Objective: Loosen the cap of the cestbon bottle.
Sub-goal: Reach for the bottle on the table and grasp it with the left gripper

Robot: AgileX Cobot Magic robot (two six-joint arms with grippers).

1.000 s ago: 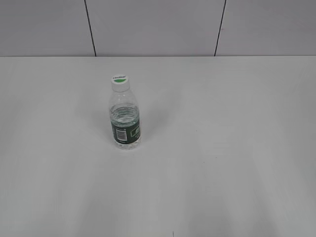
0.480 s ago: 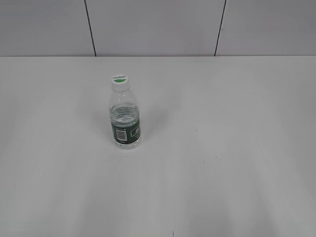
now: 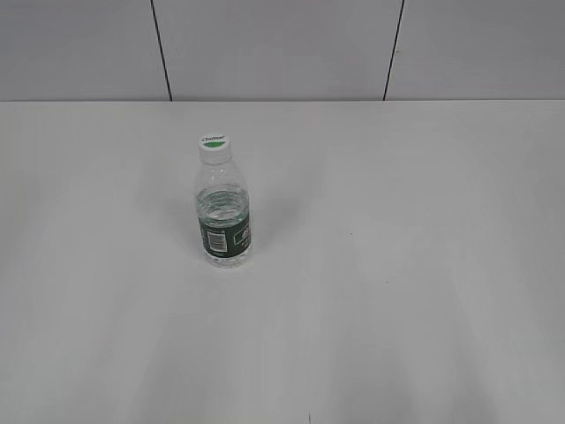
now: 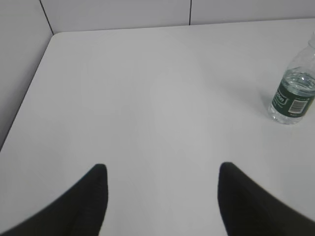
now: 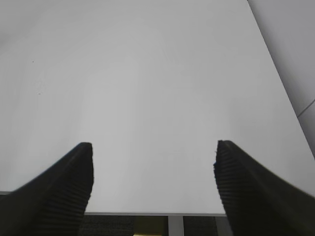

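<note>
Exterior view: the cestbon bottle (image 3: 224,205) stands upright on the white table (image 3: 397,265), left of centre, partly filled with water, its dark green label band low on the ribbed body with the white barcode panel facing the camera. The cap (image 3: 214,147), white with a green leaf mark on top, sits on the neck. No arm or gripper appears in this view; a pale panelled wall (image 3: 282,44) with dark vertical seams rises behind the table.

Left wrist view: the left gripper (image 4: 162,189) is held well above bare tabletop near the table's left edge, its two dark fingers (image 4: 91,196) spread wide with nothing between them. The bottle stands well apart from it, at the far right of the picture, cut off at the shoulder so the cap is out of frame.

Right wrist view: the right gripper (image 5: 152,172) hangs at the near edge of the table, angled down across the surface, its ribbed dark fingers (image 5: 69,187) likewise splayed apart and empty. The bottle does not show here; only plain tabletop and the right table edge lie ahead.
</note>
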